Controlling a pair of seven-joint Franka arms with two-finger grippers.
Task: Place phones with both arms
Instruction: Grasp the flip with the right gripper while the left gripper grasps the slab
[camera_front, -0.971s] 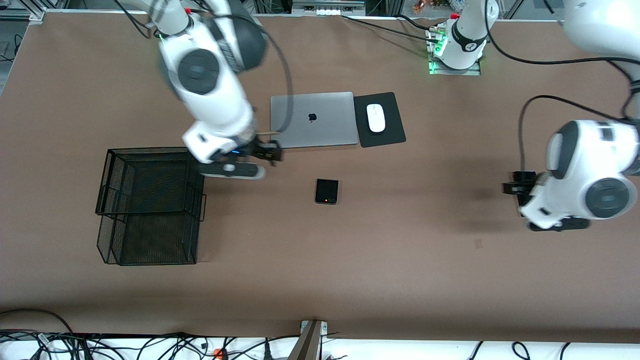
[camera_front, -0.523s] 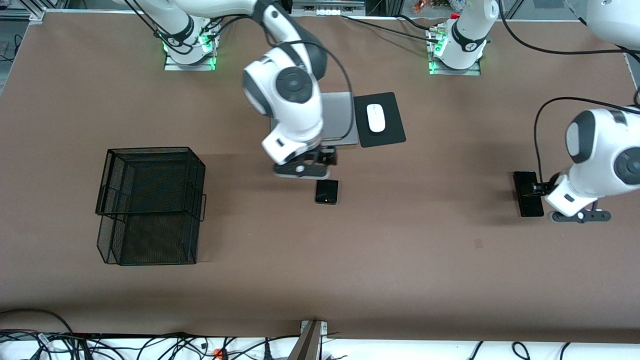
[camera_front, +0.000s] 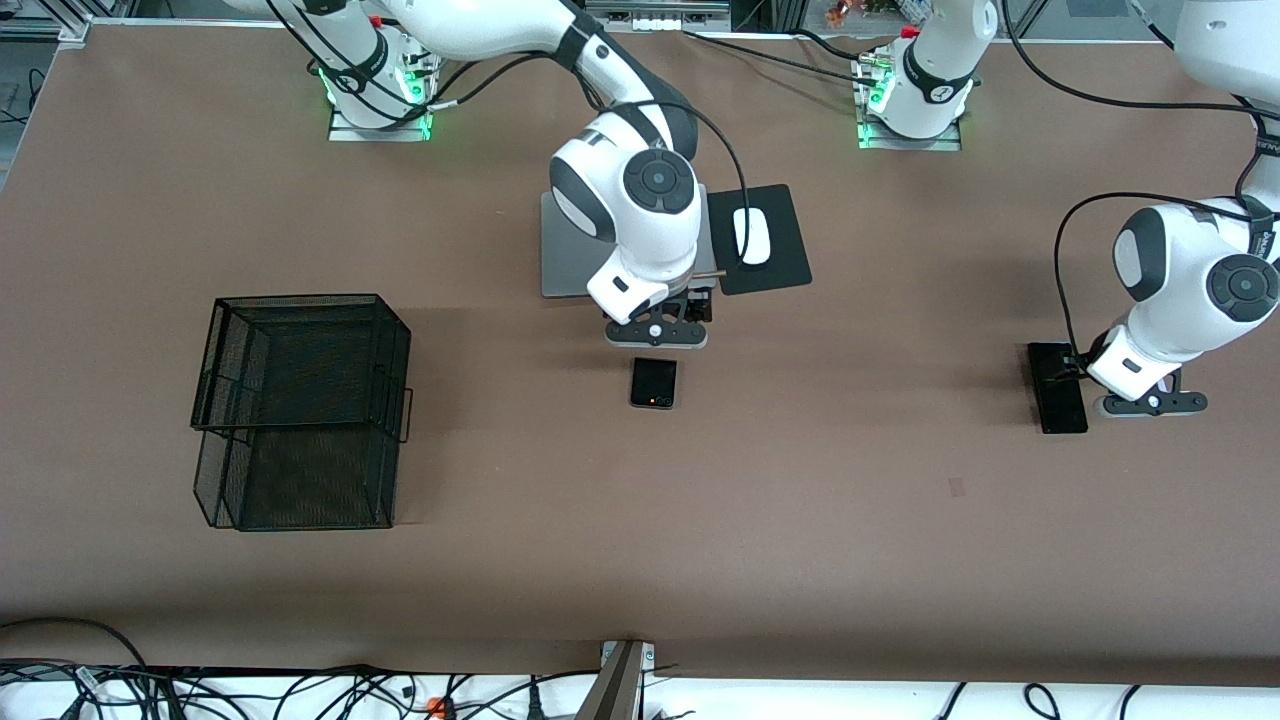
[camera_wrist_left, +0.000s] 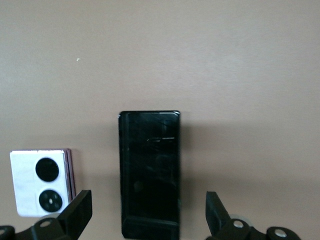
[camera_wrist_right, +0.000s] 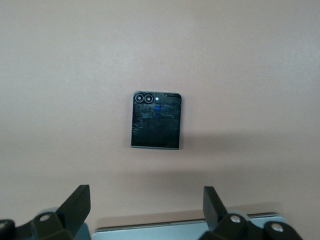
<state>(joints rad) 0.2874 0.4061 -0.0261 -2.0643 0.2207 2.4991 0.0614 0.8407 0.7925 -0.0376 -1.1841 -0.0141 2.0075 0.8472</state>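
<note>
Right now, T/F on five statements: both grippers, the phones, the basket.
1. Both grippers are open. True: left gripper, right gripper.
2. The right gripper holds the flip phone. False: it lies on the table.
3. The wire basket holds a phone. False: no phone visible in it.
4. A lavender-white phone lies beside the black slab phone. True.
5. The laptop is open. False: closed.
</note>
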